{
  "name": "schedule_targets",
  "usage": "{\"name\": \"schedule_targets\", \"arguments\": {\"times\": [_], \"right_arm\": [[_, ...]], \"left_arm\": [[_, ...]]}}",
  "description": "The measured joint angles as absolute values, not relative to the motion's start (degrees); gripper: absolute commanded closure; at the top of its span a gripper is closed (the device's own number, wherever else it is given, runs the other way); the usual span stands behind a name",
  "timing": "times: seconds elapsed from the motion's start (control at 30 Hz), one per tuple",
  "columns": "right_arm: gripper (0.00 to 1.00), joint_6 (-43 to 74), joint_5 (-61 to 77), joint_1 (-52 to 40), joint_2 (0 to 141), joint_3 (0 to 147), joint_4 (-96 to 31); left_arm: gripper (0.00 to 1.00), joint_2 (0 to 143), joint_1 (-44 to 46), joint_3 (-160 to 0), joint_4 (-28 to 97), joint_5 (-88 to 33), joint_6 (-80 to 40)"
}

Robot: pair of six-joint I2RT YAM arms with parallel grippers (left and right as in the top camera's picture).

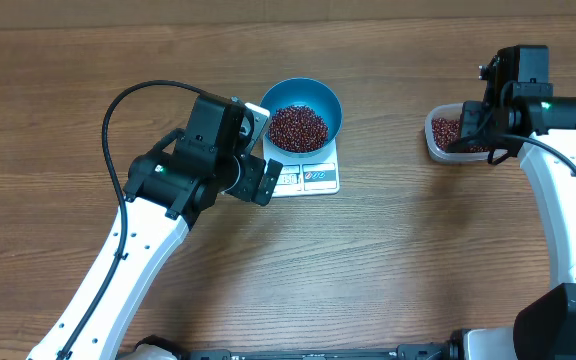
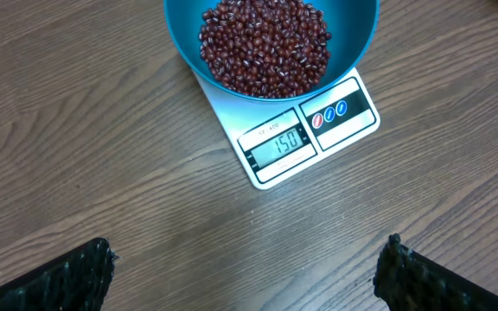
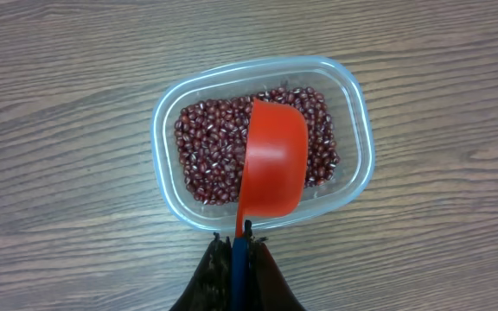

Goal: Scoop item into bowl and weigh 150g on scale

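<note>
The blue bowl [image 1: 304,118] [image 2: 271,43] stands on the white scale [image 1: 308,176] [image 2: 305,138] and holds a heap of red-brown beans [image 1: 297,127] [image 2: 264,45]. The scale's display reads 150. My left gripper [image 1: 258,148] [image 2: 247,275] hovers open just left of the scale, with nothing between its fingers. At the right, my right gripper [image 1: 475,125] [image 3: 242,246] is shut on the blue handle of an orange scoop [image 3: 272,161]. The scoop hangs over a clear tub [image 1: 450,135] [image 3: 262,142] of more beans.
Wooden tabletop [image 1: 388,260] all around. The left arm's black cable [image 1: 118,130] loops over the table at the left. The right arm [image 1: 568,200] runs down the right edge.
</note>
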State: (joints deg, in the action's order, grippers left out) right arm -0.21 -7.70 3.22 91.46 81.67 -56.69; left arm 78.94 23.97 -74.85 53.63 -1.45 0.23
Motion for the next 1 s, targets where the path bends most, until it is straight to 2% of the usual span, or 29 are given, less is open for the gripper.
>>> {"name": "schedule_targets", "arguments": {"times": [0.67,0.83,1.0], "right_arm": [[0.96,-2.5,-10.2,2.5,91.5,81.7,-57.6],[0.96,-5.0,-5.8,2.0,91.5,81.7,-57.9],[0.96,-0.3,-0.1,1.7,91.4,81.7,-57.5]], "left_arm": [[0.01,78.9,24.0,-74.8,53.6,-1.5,0.2],[0.00,78.9,24.0,-74.8,53.6,-1.5,0.2],[0.01,78.9,24.0,-74.8,53.6,-1.5,0.2]]}}
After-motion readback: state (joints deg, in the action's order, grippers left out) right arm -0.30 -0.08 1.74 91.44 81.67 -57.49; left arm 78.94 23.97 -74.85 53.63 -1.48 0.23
